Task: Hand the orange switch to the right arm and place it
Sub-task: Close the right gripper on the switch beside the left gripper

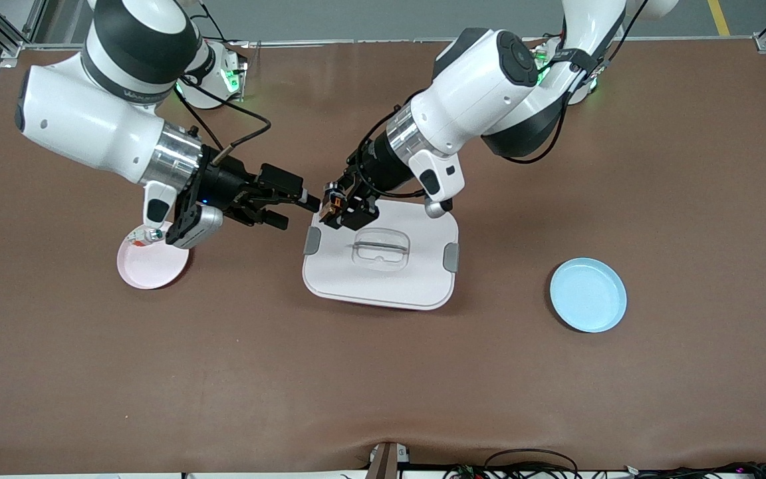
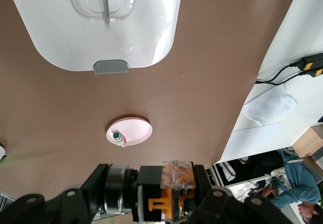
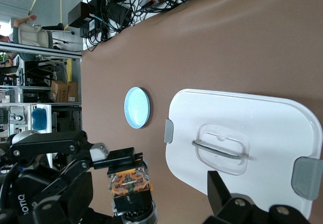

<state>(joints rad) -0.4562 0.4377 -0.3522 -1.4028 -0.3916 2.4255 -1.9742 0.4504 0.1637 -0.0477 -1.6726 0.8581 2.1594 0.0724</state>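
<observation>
The orange switch [image 1: 334, 200] sits pinched in my left gripper [image 1: 331, 205] over the white lid's [image 1: 383, 266] corner, my right gripper [image 1: 303, 203] spread just beside it, so handover and placing remain.

Bare table [image 1: 383, 372] toward the front camera; white lidded container [image 1: 416, 279] mid-table, pink plate [image 1: 150, 269] and blue plate [image 1: 588, 295] at the ends.

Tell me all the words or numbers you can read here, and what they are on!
"OTIQ": white letters on the left gripper, seen in the right wrist view; the start is cut off.
Grey lettering on the right arm's black band: too blurred to read.
No readable text on the white lid, plates or orange switch.
</observation>
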